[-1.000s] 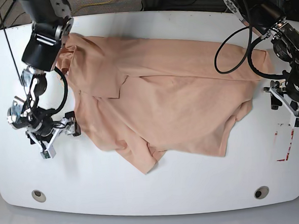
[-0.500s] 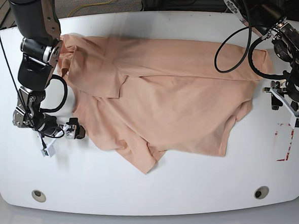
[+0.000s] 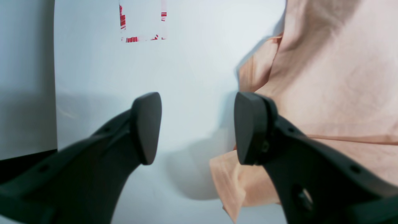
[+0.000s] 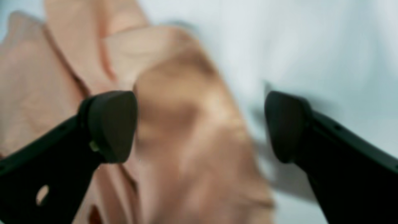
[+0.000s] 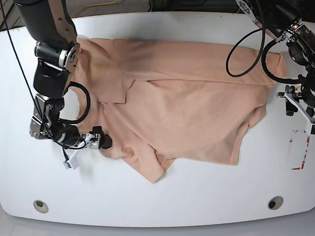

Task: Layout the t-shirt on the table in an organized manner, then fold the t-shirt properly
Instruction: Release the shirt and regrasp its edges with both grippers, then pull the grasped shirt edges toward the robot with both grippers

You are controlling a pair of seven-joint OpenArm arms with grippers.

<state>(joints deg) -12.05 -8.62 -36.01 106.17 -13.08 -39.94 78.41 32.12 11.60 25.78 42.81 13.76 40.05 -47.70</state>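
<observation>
White table carries the crumpled t-shirt across its middle. Right gripper reaches low at the shirt's edge, its jaws wide apart and empty, nearer the cloth than a second ago. Left gripper hangs unmoved beside the sleeve, jaws apart, holding nothing.

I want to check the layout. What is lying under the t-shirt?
Only the white table shows around the t-shirt. Anything beneath the cloth is covered, so I cannot tell.
</observation>
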